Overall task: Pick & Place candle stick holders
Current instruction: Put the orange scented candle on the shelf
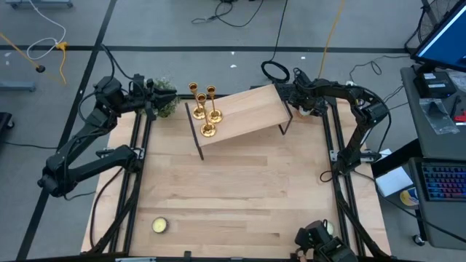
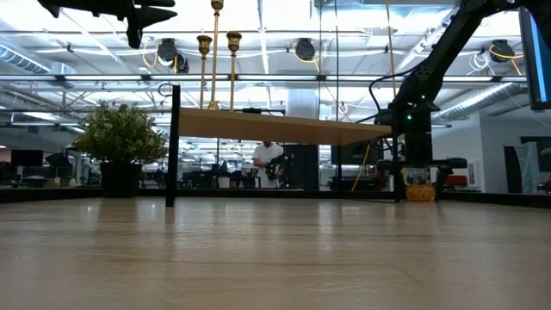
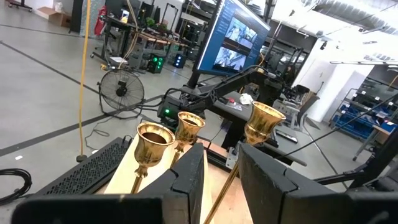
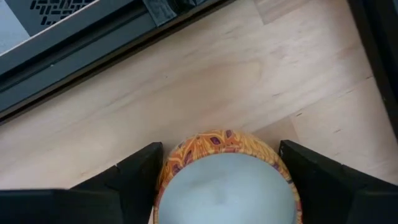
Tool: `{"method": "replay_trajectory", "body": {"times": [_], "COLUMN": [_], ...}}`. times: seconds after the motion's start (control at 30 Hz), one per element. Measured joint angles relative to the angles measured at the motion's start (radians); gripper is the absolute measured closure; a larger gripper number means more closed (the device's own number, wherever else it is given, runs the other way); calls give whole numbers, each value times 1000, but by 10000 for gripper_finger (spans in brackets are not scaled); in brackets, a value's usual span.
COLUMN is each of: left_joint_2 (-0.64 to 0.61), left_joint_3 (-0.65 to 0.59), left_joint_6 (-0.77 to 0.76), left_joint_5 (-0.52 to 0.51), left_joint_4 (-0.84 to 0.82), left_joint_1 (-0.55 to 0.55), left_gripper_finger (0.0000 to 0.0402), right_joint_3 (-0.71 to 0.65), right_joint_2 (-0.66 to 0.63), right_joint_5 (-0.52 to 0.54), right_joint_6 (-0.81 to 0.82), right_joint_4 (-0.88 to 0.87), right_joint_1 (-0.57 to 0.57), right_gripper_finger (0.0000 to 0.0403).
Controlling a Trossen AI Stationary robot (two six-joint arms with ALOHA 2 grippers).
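Note:
Three gold candle stick holders (image 1: 198, 110) (image 1: 215, 114) (image 1: 208, 130) stand on their round bases at the left end of a raised wooden shelf (image 1: 247, 113). My left gripper (image 1: 155, 98) hovers level to the left of them, by a small plant. Its fingers stand a narrow gap apart with nothing between them, and the holders' cups (image 3: 152, 140) show ahead. My right gripper (image 1: 301, 108) points down beyond the shelf's right end, part shut. Its fingers flank a low orange-patterned tealight disc (image 4: 227, 180) that sits flat on the table. My right gripper comes at the orange tealight disc from above, one finger (image 4: 140, 177) on each side of its round wall (image 4: 168, 168). The fingers hold the disc. The disc rests on the table.
The shelf stands on thin black legs (image 1: 195, 135), with free room under it. A potted plant (image 1: 166, 102) stands at the far left. A pale yellow tealight (image 1: 160, 225) lies near the front left. The middle of the table (image 1: 233, 189) is bare wood. A person (image 2: 269, 162) shows far behind.

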Motion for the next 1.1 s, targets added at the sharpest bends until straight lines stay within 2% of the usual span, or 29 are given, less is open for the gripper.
{"method": "replay_trajectory", "body": {"times": [0.37, 0.5, 0.83, 1.1], "left_joint_2": [0, 0, 0, 0], "left_joint_3": [0, 0, 0, 0], "left_joint_6": [2, 3, 5, 5], "left_joint_5": [0, 0, 0, 0], "left_joint_4": [0, 0, 0, 0], "left_joint_1": [0, 0, 0, 0], "left_gripper_finger": [300, 300, 300, 300], "right_joint_3": [-6, -5, -3, -3], "right_joint_2": [-51, -100, -300, -464], "right_joint_5": [-21, 17, 131, 135], "right_joint_6": [18, 18, 64, 66], "right_joint_4": [-63, -71, -84, 8], "right_joint_1": [1, 6, 23, 52], "right_gripper_finger": [111, 120, 117, 116]}}
